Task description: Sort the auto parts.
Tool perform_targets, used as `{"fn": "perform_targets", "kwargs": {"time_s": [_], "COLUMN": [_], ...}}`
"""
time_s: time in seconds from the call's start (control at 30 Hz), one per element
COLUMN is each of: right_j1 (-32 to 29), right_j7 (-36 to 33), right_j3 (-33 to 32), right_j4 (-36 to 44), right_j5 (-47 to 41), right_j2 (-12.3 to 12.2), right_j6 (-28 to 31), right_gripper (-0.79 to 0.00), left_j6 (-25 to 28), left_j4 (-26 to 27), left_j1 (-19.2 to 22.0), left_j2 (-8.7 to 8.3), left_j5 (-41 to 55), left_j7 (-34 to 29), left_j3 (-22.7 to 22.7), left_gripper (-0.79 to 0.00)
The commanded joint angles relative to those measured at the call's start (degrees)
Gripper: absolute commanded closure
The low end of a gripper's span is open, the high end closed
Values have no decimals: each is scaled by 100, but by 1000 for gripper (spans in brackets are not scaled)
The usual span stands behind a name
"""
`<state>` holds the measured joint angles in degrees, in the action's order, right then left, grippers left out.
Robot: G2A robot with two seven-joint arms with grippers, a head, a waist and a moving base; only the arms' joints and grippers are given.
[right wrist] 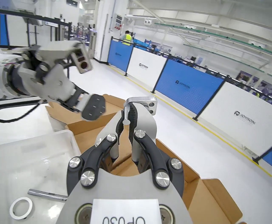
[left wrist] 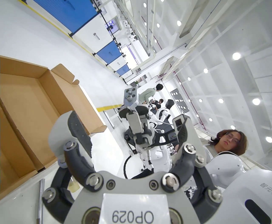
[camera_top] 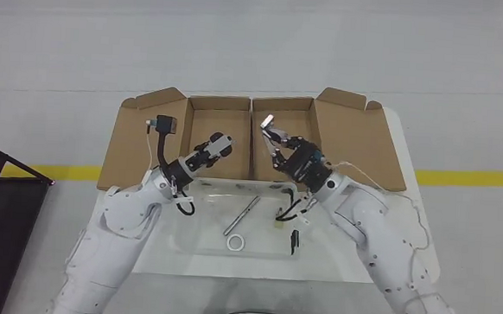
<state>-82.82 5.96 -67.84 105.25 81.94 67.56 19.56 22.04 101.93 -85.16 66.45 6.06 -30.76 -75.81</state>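
Metal bracket with pin (right wrist: 140, 103): clamped in the right end effector (camera_top: 274, 134), fingers (right wrist: 146, 122) closed on the pin, held above the right cardboard box (camera_top: 301, 117), pin lying along the fingers. Left end effector (left wrist: 126, 125): spread wide, empty, over the left cardboard box (camera_top: 203, 119). Box floor under the bracket hidden by the fingers; rod (camera_top: 241, 215), ring (camera_top: 236, 241) and dark clip (camera_top: 294, 240) lie in the clear tray (camera_top: 186, 240)

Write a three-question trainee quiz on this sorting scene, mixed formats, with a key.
1. True or false: the left gripper is open and empty.
2. Pick one: the right gripper holds A) a hose, B) a metal bracket, C) a wheel.
3. Fill the gap: the white ring and the metal rod lie in the clear ____.
Key: 1 true; 2 B; 3 tray.
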Motion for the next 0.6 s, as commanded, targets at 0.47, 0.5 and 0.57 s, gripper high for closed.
{"fn": "perform_targets", "kwargs": {"time_s": [0.47,0.5,0.57], "right_j1": [11,21,61], "right_j7": [-1117,-1133,-1206], "right_j3": [-485,-462,-388], "right_j4": [-1525,-1538,-1594], "right_j5": [-464,-467,-407], "right_j2": [-52,-48,-36], "right_j6": [133,122,64], "right_gripper": [0,0,0], "left_j6": [61,62,57], "left_j4": [143,142,140], "left_j1": [-161,-162,-163], "left_j2": [-58,-58,-57], "left_j5": [-46,-51,-71], "left_j7": [117,124,133], "left_j3": [-413,-407,-391], "left_gripper": [-785,-785,-785]}}
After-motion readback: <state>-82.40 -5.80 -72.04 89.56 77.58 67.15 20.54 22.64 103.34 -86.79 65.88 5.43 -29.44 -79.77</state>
